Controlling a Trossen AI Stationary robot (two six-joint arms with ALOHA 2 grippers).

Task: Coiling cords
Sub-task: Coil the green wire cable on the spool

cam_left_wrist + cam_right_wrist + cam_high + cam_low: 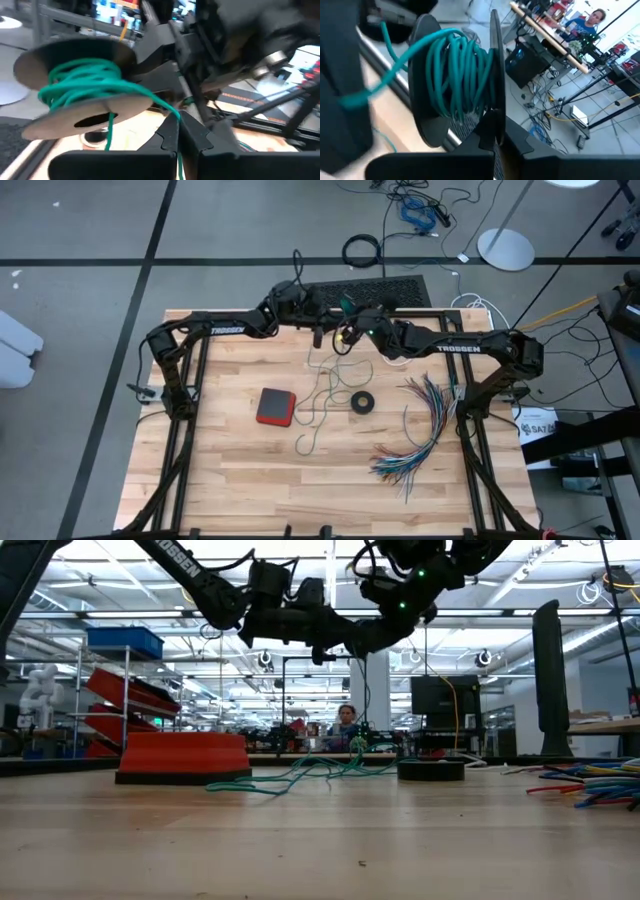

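The right gripper has its fingers closed together on the edge of a dark spool, and it holds this spool up in the air above the far part of the table. Many turns of the teal-green cord are wound around the middle of the spool, between its two round flanges.

The left gripper is just beside the spool. Its fingers are also pressed together, and the teal-green cord passes down between them, so they pinch the cord close to the spool. In the high view the two grippers meet near the middle of the table's far edge, the left gripper touching or almost touching the right gripper.

From there the teal-green cord hangs down and lies in loose curves on the table, between a red box and a small black ring. A thin white cord also runs there, but its path is hard to follow. A fanned bundle of multicoloured wires lies well apart, on the right side of the table.

In the low view the cord lies flat on the wood beside the red box. A person sits far behind in the room.
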